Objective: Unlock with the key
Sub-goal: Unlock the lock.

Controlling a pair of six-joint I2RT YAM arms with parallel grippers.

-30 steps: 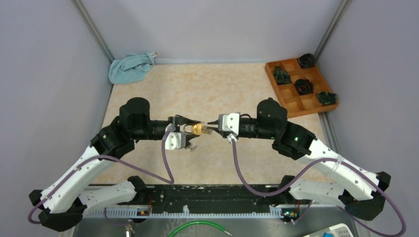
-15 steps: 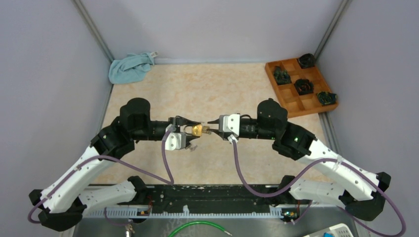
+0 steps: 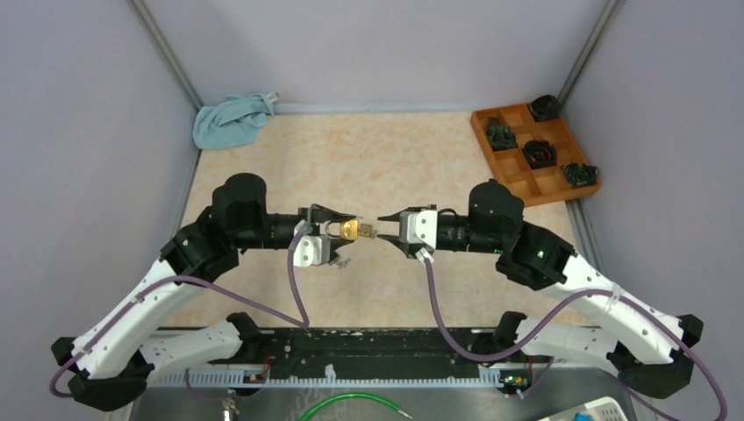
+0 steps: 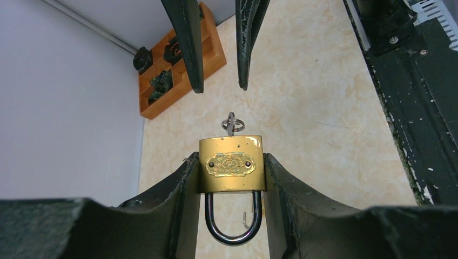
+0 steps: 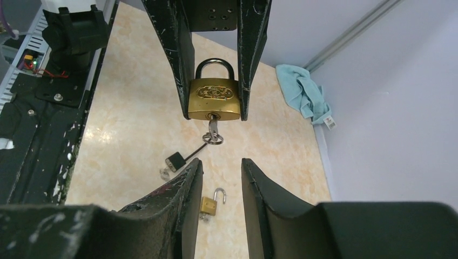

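Cloth (image 3: 230,121): crumpled blue, at the far left corner of the counter (image 3: 386,167), well beyond the left fingers.
Left fingers (image 4: 183,194): clamped on the two flat sides of the brass padlock (image 4: 230,164), holding it off the counter.
Padlock: between the left fingers, shackle toward that wrist with both legs seated in the body, keyhole end facing the right fingers.
Key (image 5: 212,128): in the keyhole, its ring sticking out into the space between the two pairs of fingers.
Right fingers (image 5: 181,205): spread apart, tips just short of the key ring, touching nothing.
Small padlock (image 5: 209,204): on the counter under the right fingers, shackle sprung open.
Black padlock (image 5: 175,161): on the counter beside it.
Tray (image 3: 518,189): wooden, compartmented, holding dark pieces, well beyond the right fingers.
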